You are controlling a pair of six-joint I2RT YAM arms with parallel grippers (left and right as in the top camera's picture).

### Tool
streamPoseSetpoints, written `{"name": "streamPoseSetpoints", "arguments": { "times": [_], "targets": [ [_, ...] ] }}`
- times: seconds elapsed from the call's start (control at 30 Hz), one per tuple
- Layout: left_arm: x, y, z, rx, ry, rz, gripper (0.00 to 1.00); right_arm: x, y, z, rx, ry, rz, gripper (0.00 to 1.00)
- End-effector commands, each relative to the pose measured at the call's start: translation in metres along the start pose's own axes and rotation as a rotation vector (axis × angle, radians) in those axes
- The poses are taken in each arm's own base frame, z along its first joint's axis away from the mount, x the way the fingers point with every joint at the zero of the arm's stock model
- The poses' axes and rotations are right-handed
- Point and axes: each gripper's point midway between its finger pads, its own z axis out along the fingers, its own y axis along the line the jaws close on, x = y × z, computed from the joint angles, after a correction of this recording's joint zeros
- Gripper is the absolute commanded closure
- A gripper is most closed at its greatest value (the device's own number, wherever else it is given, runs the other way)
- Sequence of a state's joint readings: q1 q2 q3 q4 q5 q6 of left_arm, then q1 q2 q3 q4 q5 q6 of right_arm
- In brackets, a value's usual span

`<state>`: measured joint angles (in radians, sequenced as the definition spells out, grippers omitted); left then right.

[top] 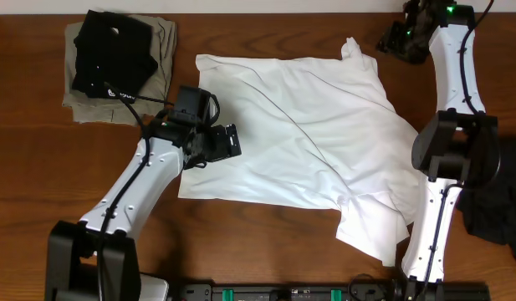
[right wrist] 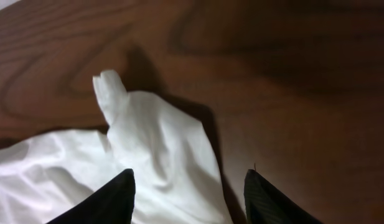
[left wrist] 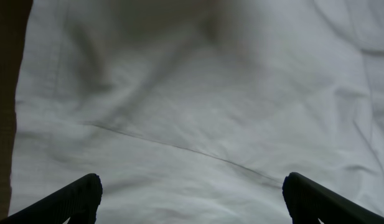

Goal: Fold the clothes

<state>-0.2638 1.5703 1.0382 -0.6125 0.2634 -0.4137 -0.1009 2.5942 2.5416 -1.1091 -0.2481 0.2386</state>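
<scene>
White T-shirt (top: pixel 299 125) lies spread and wrinkled at centre of surface (top: pixel 40 167). Left end effector (left wrist: pixel 192 183) spread wide above shirt's left part, pinching nothing. Right end effector (right wrist: pixel 190 186) has fingers apart over shirt's far-right corner, gripping nothing. Folded black shirt (top: pixel 111 50) sits on khaki garment (top: pixel 161 58), far left.

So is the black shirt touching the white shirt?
Apart. The overhead view shows the black shirt lying on a khaki garment, with a strip of bare table between that pile and the white shirt.
</scene>
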Motion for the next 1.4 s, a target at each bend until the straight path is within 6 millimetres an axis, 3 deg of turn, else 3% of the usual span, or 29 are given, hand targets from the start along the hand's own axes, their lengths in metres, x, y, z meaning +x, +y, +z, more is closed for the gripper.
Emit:
{"name": "streamPoseSetpoints", "arguments": {
  "times": [0.0, 0.17, 0.33, 0.83, 1.37],
  "targets": [
    [0.005, 0.002, 0.008, -0.005, 0.031, 0.013, 0.05, 0.005, 0.003, 0.026, 0.009, 0.016, -0.001, 0.48],
    [0.007, 0.004, 0.012, -0.012, 0.044, 0.01, 0.05, 0.008, 0.006, 0.048, 0.078, 0.001, -0.038, 0.51],
    [0.008, 0.004, 0.013, -0.014, 0.049, 0.009, 0.05, 0.007, 0.012, 0.057, 0.149, -0.032, -0.078, 0.53],
    [0.009, 0.005, 0.013, -0.017, 0.055, 0.008, 0.05, 0.005, -0.029, 0.058, 0.217, -0.018, -0.032, 0.53],
    [0.009, 0.005, 0.013, -0.017, 0.054, 0.008, 0.05, 0.012, -0.006, 0.069, 0.115, 0.006, -0.07, 0.55]
  ]
}}
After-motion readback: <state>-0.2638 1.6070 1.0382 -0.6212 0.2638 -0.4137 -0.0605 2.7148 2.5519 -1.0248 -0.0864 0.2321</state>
